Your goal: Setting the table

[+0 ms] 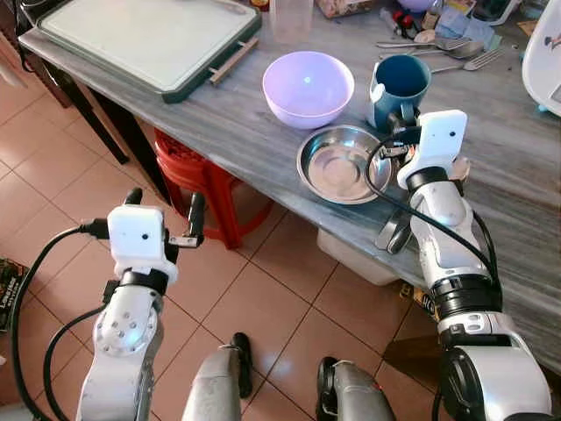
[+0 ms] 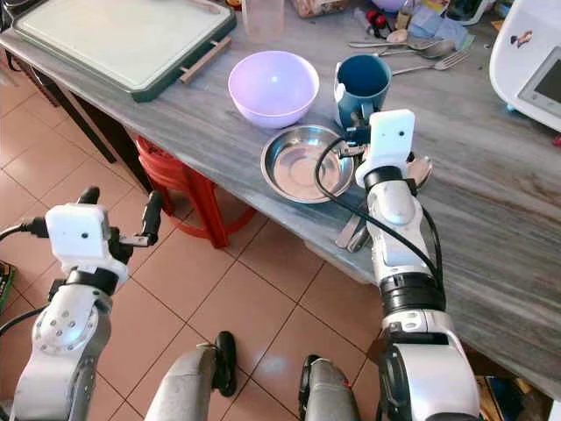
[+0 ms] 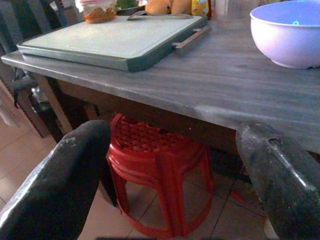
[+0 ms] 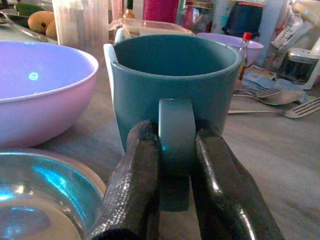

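Right hand (image 4: 172, 165): centre right of the head view, fingers pinched on the handle of the teal mug (image 1: 401, 86).
Left hand (image 1: 165, 215): lower left, over the tiled floor (image 1: 263, 289), fingers spread wide, holding nothing.
Teal mug: upright on the grey tabletop (image 1: 219, 114), upper centre right; mouth up, long axis vertical, handle pointing toward the robot. Just beside it sit the lilac bowl (image 1: 308, 87) to its left and the steel dish (image 1: 342, 162) below it in frame.
Cutlery (image 1: 447, 53): spoons and a fork, upper right, behind the mug.
Cutting board (image 1: 149, 35): upper left.
Red stool (image 1: 197, 180): under the tabletop edge.
Handling note: judged step is lifting the mug by its handle. Keep the pinch firm, raise it straight and level, and clear bowl and dish before carrying, since a handle-only grip may let it swing.
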You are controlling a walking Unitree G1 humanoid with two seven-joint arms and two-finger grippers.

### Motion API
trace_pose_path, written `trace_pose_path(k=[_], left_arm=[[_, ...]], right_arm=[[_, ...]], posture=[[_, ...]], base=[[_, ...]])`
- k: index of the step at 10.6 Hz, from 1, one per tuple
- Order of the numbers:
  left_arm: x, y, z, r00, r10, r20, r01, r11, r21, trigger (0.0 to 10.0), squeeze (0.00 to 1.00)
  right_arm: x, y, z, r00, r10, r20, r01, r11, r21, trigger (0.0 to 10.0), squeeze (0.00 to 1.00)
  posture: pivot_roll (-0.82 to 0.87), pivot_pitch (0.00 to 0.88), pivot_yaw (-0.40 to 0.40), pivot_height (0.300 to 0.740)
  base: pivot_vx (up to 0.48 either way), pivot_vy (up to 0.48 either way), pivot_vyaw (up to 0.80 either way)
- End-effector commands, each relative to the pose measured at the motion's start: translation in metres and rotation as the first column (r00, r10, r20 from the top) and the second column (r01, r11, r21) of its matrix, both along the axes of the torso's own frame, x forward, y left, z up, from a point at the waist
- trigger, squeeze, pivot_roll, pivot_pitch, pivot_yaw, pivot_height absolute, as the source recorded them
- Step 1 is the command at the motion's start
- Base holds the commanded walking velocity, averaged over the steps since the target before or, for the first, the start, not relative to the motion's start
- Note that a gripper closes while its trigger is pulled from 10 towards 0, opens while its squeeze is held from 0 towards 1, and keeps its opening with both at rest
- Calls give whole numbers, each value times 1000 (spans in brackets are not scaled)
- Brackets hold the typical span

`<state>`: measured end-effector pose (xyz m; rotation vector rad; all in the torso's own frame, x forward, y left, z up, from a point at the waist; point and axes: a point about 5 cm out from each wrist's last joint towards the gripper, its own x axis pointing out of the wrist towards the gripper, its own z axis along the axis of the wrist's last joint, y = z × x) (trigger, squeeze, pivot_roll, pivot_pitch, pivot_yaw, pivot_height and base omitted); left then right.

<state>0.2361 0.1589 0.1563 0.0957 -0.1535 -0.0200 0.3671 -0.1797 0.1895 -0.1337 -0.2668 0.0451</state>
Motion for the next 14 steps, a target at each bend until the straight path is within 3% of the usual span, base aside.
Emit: trace_pose_path(k=[1, 2, 10, 12, 14], left_arm=[[-2, 1, -1, 1000, -3, -13, 3, 1000, 4, 10000, 0], [-1, 1, -1, 1000, -4, -14, 4, 1000, 4, 10000, 0], [13, -4, -2, 1000, -8, 12, 8, 1000, -11, 10000, 0], [17, 1, -8, 996, 84, 7, -84, 996, -6, 10000, 0], [25, 3, -9, 993, 118, 17, -117, 993, -24, 10000, 0]], right_arm=[[-1, -5, -12, 998, -24, -60, 25, 1000, 6, 10000, 549], [-1, -7, -12, 998, -30, -60, 31, 999, 10, 10000, 1000], [-10, -7, 17, 993, -67, 93, 73, 996, -54, 10000, 1000], [-34, -7, 19, 982, -80, 171, 88, 995, -39, 10000, 1000], [-55, 0, 12, 979, -56, 198, 73, 994, -80, 10000, 1000]], posture=[[134, 303, 31, 740], [134, 299, 31, 740], [96, 219, 12, 740], [79, 175, -3, 740], [70, 133, -16, 740]], base=[[0, 0, 0], [0, 0, 0], [0, 0, 0], [0, 0, 0], [0, 0, 0]])
